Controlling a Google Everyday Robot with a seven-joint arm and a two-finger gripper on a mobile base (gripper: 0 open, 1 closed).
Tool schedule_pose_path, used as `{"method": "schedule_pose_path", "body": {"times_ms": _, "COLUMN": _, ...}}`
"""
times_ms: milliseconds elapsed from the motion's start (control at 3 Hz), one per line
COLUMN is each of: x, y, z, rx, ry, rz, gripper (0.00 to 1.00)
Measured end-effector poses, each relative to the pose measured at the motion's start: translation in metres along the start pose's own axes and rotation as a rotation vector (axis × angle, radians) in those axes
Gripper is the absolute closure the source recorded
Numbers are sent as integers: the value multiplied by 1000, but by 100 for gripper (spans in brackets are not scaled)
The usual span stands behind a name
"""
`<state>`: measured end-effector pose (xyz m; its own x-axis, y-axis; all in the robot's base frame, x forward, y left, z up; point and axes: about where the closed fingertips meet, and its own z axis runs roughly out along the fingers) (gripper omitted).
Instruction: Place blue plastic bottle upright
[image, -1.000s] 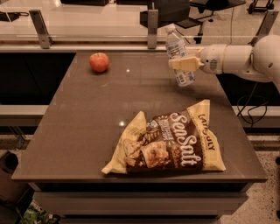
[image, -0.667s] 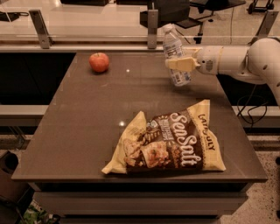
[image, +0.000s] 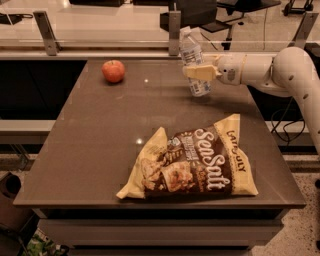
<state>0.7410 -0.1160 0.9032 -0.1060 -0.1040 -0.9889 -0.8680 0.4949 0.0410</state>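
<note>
The blue plastic bottle (image: 192, 60) is clear and ribbed with a white cap and a pale label. It stands nearly upright, tilted a little with its cap leaning left, at the far right of the brown table (image: 100, 130). Its base is at or just above the tabletop. My gripper (image: 199, 72) reaches in from the right on a white arm (image: 270, 70) and is shut on the bottle around its middle.
A red apple (image: 113, 70) sits at the far left of the table. A large chip bag (image: 192, 162) lies flat at the front right. A glass barrier with metal posts (image: 174, 30) runs behind the table's far edge.
The gripper has carried the bottle slightly left. The bottle stands a bit more upright than before.
</note>
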Motion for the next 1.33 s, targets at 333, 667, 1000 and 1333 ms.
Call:
{"method": "schedule_pose_path", "body": {"times_ms": 333, "x": 6, "y": -3, "z": 2, "rx": 8, "ry": -15, "rz": 15, "gripper": 100}}
{"method": "schedule_pose_path", "body": {"times_ms": 667, "x": 15, "y": -6, "z": -2, "rx": 29, "ry": -56, "rz": 42, "gripper": 100}}
{"method": "schedule_pose_path", "body": {"times_ms": 1000, "x": 11, "y": -6, "z": -2, "rx": 29, "ry": -56, "rz": 42, "gripper": 100}}
{"method": "schedule_pose_path", "body": {"times_ms": 1333, "x": 10, "y": -6, "z": -3, "rx": 29, "ry": -56, "rz": 42, "gripper": 100}}
